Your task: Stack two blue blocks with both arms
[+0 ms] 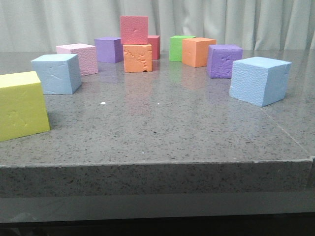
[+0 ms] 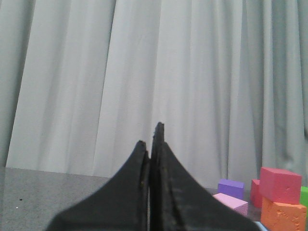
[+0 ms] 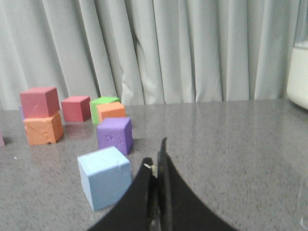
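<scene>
Two light blue blocks are seen on the grey speckled table (image 1: 162,123), well apart from each other and not stacked. One blue block (image 1: 57,73) is placed on the left side, between a yellow cube (image 1: 20,104) nearer the front edge and a pink cube (image 1: 78,58) behind it. The other blue block (image 1: 260,79) is set on the right side, turned corner-forward, with a purple cube (image 1: 224,60) just behind it.

Further back, a red cube (image 1: 134,29) is stacked on an orange cube (image 1: 137,58). A second purple cube (image 1: 108,49), a smaller-looking red cube (image 1: 154,46), a green cube (image 1: 180,47) and a second orange cube (image 1: 198,51) are ranged along the rear, before a pale curtain (image 1: 221,19).

Neither arm is shown in the front view. In the left wrist view, the left gripper (image 2: 153,144) is held above the table with its dark fingers pressed together and nothing between them. In the right wrist view, the right gripper (image 3: 156,161) is likewise closed on nothing, its tips near the right-hand blue block but apparently not touching it; contact cannot be judged with certainty from this angle.
</scene>
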{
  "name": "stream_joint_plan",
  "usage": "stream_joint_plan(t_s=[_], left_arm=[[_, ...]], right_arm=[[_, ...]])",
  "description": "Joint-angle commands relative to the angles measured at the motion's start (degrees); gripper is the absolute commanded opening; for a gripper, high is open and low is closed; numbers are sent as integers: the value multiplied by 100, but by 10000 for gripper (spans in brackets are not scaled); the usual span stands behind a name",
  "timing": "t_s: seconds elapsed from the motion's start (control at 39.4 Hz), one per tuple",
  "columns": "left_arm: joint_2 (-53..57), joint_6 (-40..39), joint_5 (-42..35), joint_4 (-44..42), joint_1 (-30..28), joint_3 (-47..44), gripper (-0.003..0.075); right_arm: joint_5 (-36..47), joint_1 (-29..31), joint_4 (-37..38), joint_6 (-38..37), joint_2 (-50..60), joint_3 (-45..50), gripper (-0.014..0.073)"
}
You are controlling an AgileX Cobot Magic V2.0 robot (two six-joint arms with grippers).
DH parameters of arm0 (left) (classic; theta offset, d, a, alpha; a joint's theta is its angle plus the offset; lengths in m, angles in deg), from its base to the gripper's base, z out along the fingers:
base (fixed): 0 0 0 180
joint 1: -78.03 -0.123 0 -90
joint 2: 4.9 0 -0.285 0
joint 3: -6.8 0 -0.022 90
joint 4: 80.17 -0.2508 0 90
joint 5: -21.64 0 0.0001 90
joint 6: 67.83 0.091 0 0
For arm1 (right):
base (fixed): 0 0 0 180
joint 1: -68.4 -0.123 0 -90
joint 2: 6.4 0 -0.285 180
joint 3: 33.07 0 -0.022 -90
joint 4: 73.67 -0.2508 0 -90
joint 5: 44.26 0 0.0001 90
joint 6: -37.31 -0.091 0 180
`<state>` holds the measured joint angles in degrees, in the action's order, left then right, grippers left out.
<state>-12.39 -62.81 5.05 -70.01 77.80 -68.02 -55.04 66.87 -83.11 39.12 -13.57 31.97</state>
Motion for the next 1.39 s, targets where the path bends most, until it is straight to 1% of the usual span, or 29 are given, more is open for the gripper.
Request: stream_joint_plan(t_s=[0.0, 0.08, 0.13, 0.25, 0.3, 0.38, 0.46, 0.61, 0.66, 0.68, 0.74, 0.79, 0.81, 0.91, 0.96, 0.99, 1.01, 1.07, 1.09, 1.12, 1.17, 1.24, 1.29, 1.37], left_arm=[[-199, -23, 206, 75, 9, 700, -20], [-715, -23, 1105, 54, 9, 1365, -20], [-1066, -23, 1481, 50, 9, 1694, -20], [-2050, -23, 2264, -348, 9, 2487, -20], [-2458, -23, 2586, -538, 9, 2799, -20], [-2953, -23, 2974, -561, 9, 3161, -20], [-3391, -23, 3204, -561, 9, 3446, -20], [-3633, -23, 3171, -551, 9, 3513, -20], [-3641, -23, 3171, -551, 9, 3513, -17], [-3641, -23, 3171, -551, 9, 3513, -10], [-3641, -23, 3146, -551, 9, 3513, 45], [-3641, -23, 3148, -551, 9, 3513, 123], [-3641, -23, 3148, -551, 9, 3513, 178], [-3641, -23, 3148, -551, 9, 3513, 417], [-3641, -23, 3143, -541, 9, 3513, 523], [-3641, -23, 3143, -541, 9, 3513, 575], [-3641, -23, 3143, -541, 9, 3513, 622], [-3641, -23, 3143, -541, 9, 3513, 685], [-3641, -23, 3143, -541, 9, 3513, 701], [-3641, -23, 3143, -541, 9, 3513, 701], [-3641, -23, 3143, -541, 9, 3513, 683], [-3641, -23, 3129, -541, 9, 3513, 676], [-3641, -23, 3120, -541, 9, 3513, 676], [-3641, -23, 3120, -541, 9, 3513, 676]], right_arm=[[-90, 37, 39, 4, -160, -724, -67], [-460, 37, 39, 4, -626, -1285, -64], [-670, 37, 39, 4, -933, -1561, -60], [-1161, 37, 39, 4, -1855, -2240, -59], [-1286, 37, 39, 4, -2172, -2464, -59], [-1340, 37, 39, 9, -2630, -2661, -59], [-1317, 37, 39, 9, -2981, -2772, -59], [-1208, 37, 39, 9, -3203, -2764, -53], [-1215, 37, 39, 9, -3203, -2752, -29], [-1219, 37, 39, 9, -3203, -2752, -2], [-1226, 37, 39, 9, -3203, -2752, 59], [-1241, 37, 39, 9, -3203, -2752, 145], [-1253, 37, 39, 9, -3203, -2752, 183], [-1253, 37, 39, 9, -3203, -2752, 399], [-1253, 37, 39, 9, -3203, -2752, 514], [-1247, 37, 39, 9, -3203, -2752, 554], [-1247, 37, 39, 9, -3203, -2752, 601], [-1268, 37, 39, 9, -3203, -2752, 666], [-1281, 37, 39, 9, -3203, -2752, 664], [-1289, 37, 39, 9, -3216, -2752, 653], [-1307, 37, 39, 15, -3275, -2758, 646], [-1362, 37, 39, 74, -3481, -2823, 646], [-1495, 37, 39, 116, -3710, -2949, 646], [-1903, 37, 39, 329, -4190, -3319, 646]])
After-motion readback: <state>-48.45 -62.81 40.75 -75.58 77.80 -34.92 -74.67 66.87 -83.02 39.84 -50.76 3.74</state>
